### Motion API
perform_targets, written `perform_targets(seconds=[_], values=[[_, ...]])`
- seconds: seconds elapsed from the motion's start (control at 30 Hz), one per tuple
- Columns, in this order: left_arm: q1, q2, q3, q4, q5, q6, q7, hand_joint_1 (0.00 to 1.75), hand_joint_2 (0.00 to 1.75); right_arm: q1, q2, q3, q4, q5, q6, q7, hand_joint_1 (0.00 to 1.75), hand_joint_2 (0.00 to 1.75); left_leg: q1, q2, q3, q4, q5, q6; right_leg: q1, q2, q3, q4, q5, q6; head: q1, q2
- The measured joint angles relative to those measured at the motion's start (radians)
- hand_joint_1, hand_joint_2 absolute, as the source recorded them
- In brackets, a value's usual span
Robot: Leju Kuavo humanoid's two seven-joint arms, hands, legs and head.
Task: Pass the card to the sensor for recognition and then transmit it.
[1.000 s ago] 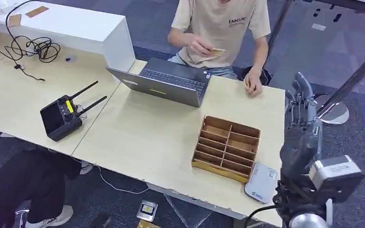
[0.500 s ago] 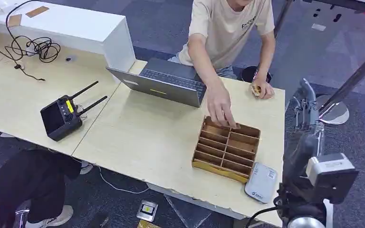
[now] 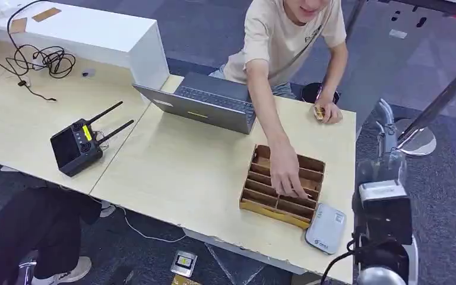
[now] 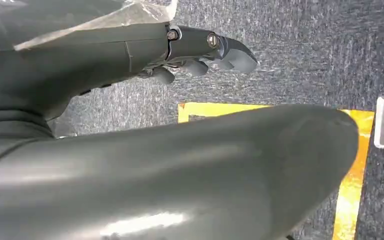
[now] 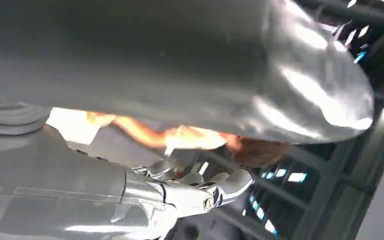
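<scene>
The wooden organizer point(image 3: 282, 186), a shallow tray of thin slats forming rectangular slots, sits on the pale wood-grain surface point(image 3: 184, 166). A person's hand point(image 3: 288, 172) reaches into its middle slots; whether it holds a card cannot be told. Touching the organizer's near right corner lies the sensor point(image 3: 326, 228), a flat grey rounded-corner pad. Right of the organizer, off the surface's edge, the right hand point(image 3: 386, 127) is raised, its smooth metallic fingers point(image 5: 220, 192) extended and holding nothing. The left hand point(image 4: 200, 50) hangs over grey carpet, matte dark fingers loosely straight and empty. Beyond the organizer stands an open grey laptop point(image 3: 205, 104).
</scene>
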Motion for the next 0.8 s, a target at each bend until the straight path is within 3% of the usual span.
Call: perform_targets(seconds=[0.67,0.7,0.8], values=[[0.000,0.025,0.003,0.000,0.006,0.000,0.001,0.00,0.00,0.023,-0.020,0.014,0.117,0.075,-0.042,0.053,0.00,0.00,0.000,0.000,-0.001,0.000,0.000,0.000,0.000,0.000,-0.001,0.000,-0.001,0.000,0.000,0.000],[0.000,0.025,0.003,0.000,0.006,0.000,0.001,0.00,0.00,0.027,-0.022,0.014,0.121,0.075,-0.042,0.053,0.00,1.75,0.000,0.000,-0.001,0.000,0.000,0.000,0.000,0.000,-0.001,0.000,-0.001,0.000,0.000,0.000],[-0.001,0.025,0.003,0.000,0.006,0.000,0.011,0.00,0.00,0.040,-0.030,0.019,0.130,0.075,-0.037,0.045,0.00,1.75,0.000,0.000,-0.001,0.000,0.000,0.000,0.000,0.000,-0.001,0.000,-0.001,0.000,0.000,0.000]])
